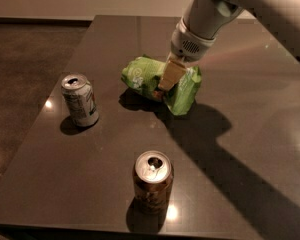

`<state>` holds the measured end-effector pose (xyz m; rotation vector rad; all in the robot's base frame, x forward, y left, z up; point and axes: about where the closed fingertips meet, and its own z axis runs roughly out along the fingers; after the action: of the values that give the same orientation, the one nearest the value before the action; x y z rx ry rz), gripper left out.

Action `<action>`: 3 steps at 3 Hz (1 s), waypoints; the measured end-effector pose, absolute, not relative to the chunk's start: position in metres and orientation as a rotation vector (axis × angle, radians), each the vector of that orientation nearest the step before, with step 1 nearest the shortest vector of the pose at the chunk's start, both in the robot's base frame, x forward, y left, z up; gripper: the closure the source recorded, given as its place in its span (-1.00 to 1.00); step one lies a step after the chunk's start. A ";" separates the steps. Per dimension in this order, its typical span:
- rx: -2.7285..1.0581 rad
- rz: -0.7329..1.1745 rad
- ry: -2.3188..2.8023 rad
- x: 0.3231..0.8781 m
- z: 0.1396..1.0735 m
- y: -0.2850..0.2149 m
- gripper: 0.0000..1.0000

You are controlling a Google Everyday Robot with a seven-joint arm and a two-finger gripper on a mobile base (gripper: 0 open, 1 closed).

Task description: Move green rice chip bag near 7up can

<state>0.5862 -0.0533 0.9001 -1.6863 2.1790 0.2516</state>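
The green rice chip bag (150,79) is crinkled and sits near the middle of the dark table, pinched in its centre by my gripper (165,84), which comes down from the upper right and is shut on it. The bag bulges on both sides of the fingers (171,74). The 7up can (80,100), silvery-white and green with a silver top, stands upright at the left of the table, a short way left of the bag.
A brown can (151,181) stands upright near the front edge of the dark table (240,174). The white arm (225,4) reaches in from the top right. The floor lies beyond the table's left edge.
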 end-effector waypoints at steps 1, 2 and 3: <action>-1.804 0.267 2.088 0.572 0.905 -0.035 1.00; -1.893 0.299 2.017 0.562 0.905 -0.020 1.00; -1.973 0.374 1.958 0.556 0.894 -0.002 0.50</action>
<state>0.5557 -0.0024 0.8945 -1.9729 1.9583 0.3738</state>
